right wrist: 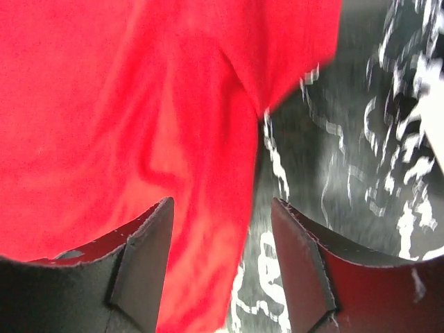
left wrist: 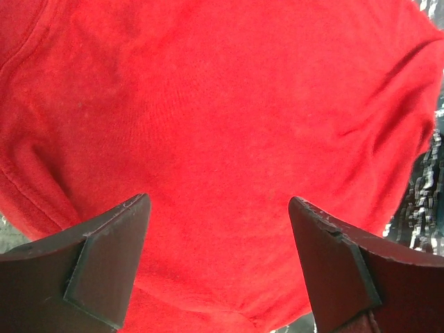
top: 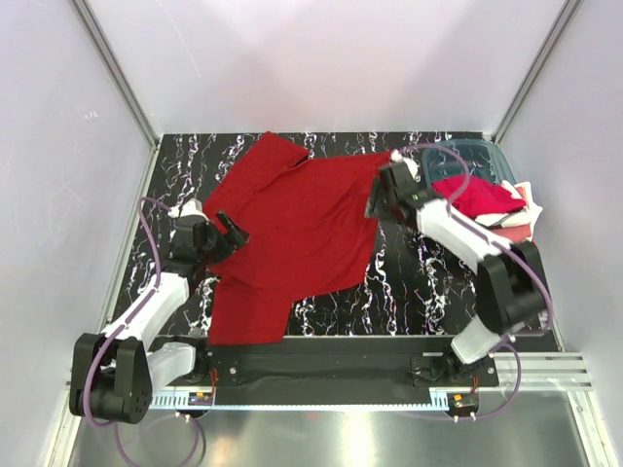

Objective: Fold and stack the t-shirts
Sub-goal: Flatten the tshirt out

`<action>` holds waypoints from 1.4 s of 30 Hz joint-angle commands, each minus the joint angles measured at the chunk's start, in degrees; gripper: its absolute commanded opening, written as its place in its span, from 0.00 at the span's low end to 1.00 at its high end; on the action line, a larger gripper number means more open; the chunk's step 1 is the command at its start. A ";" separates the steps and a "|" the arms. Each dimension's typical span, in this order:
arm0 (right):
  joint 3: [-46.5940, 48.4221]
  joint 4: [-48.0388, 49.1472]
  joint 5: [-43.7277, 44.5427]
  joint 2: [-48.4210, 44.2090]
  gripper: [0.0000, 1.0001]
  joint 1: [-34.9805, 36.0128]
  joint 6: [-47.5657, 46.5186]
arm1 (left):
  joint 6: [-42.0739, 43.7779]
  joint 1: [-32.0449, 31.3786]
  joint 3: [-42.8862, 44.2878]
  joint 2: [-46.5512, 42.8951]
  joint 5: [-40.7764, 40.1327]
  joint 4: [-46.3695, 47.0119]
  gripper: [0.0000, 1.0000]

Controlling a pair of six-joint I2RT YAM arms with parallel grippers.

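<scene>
Deep red t-shirt flat, long axis left-to-right. Left gripper over its left edge, jaws wide, empty; right gripper over opposite hem, jaws parted, empty. Equally near: 2-arm fold likely.

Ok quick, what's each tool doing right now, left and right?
Left tool: open, empty, over the red shirt.
Right tool: open, nothing gripped, over the red shirt's edge.
</scene>
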 commanded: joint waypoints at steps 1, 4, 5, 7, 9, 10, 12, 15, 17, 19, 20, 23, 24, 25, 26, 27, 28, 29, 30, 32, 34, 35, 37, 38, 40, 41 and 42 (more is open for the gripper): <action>-11.16 12.15 -7.10 -7.75 0.65 -1.20 3.82 | 1.33 -0.14 2.12 2.61 -1.11 -0.38 0.85; -19.78 17.86 -8.24 -11.45 0.65 -1.11 5.58 | 0.46 -0.05 3.26 5.86 -3.21 -2.49 0.82; -22.67 19.87 -9.99 -11.98 0.65 -1.11 6.63 | 0.19 -0.05 3.96 6.74 -3.92 -3.28 0.81; -23.49 22.88 -11.84 -11.37 0.65 -0.94 7.43 | -0.51 -0.05 5.45 9.11 -6.38 -5.56 0.79; -22.44 22.19 -12.73 -9.35 0.66 -0.32 7.52 | -1.65 0.12 6.08 10.17 -9.10 -7.49 0.78; -22.26 21.92 -12.47 -8.47 0.67 -0.15 7.61 | -2.09 0.21 6.60 10.79 -9.98 -8.11 0.77; -21.74 21.04 -12.29 -5.66 0.70 -0.14 8.31 | -3.49 0.56 7.04 10.88 -12.88 -10.39 0.77; -20.86 20.86 -12.38 -1.80 0.70 -0.14 9.10 | -5.25 0.74 6.87 10.27 -16.04 -11.46 0.76; -19.55 20.60 -12.47 0.48 0.67 -0.14 9.01 | -6.13 0.92 6.26 10.00 -16.66 -11.28 0.75; -18.75 19.98 -12.29 1.72 0.63 -0.06 9.10 | -7.01 1.09 6.08 10.70 -17.10 -11.55 0.69; -18.31 19.98 -12.20 2.51 0.58 0.03 9.01 | -7.28 1.27 6.08 11.05 -16.41 -11.37 0.66; -17.08 19.63 -11.51 3.57 0.33 0.73 8.84 | -6.84 1.79 6.87 12.64 -15.35 -11.81 0.59; -16.73 18.33 -10.37 3.40 0.25 1.17 8.75 | -6.58 1.79 7.31 12.47 -15.26 -12.07 0.58; -16.38 17.36 -8.70 3.05 0.18 1.87 8.57 | -6.32 1.79 7.31 11.59 -15.26 -11.99 0.55; -15.76 16.48 -4.25 1.66 0.11 2.57 8.22 | -6.05 1.79 7.05 10.80 -15.26 -11.90 0.54; -15.41 14.12 -1.51 0.68 0.00 4.58 8.05 | -5.53 1.62 6.79 9.92 -15.26 -11.38 0.54; -14.97 12.96 1.30 -0.28 0.00 5.65 7.87 | -5.26 1.45 6.09 7.74 -15.43 -11.11 0.54; -13.84 11.65 6.99 -1.77 0.00 6.88 7.61 | -4.91 1.01 5.56 6.59 -16.22 -10.76 0.54; -13.13 9.89 9.74 -2.31 0.00 9.85 7.61 | -4.65 -0.48 5.03 4.49 -16.58 -9.19 0.55; -9.11 9.09 13.36 -1.97 0.00 11.80 6.30 | -4.20 -2.50 3.62 2.72 -18.32 -7.69 0.56; -4.36 5.84 14.25 1.53 0.00 13.30 5.15 | -4.03 -4.97 4.58 1.48 -20.87 -8.03 0.56; 1.67 4.53 15.56 3.21 0.00 13.65 3.75 | -3.59 -5.67 5.11 1.30 -21.32 -8.55 0.56; 8.29 0.83 15.84 7.16 0.00 14.09 2.08 | -2.89 -5.94 5.81 0.86 -21.59 -9.79 0.56; 14.76 0.04 14.09 11.36 0.00 14.09 -0.02 | -1.67 -5.94 5.82 0.69 -20.54 -9.62 0.56; 21.04 -1.28 10.32 18.21 0.41 14.09 -1.96 | -0.17 -5.94 5.12 -0.02 -16.43 -6.90 0.57; 27.16 -4.59 8.30 20.34 0.58 14.09 -2.84 | 1.32 -6.03 4.42 -0.19 -14.92 -4.63 0.58; 30.27 -6.89 8.10 22.36 0.67 14.09 -2.68 | 2.12 -6.11 3.97 -0.54 -13.08 -3.21 0.59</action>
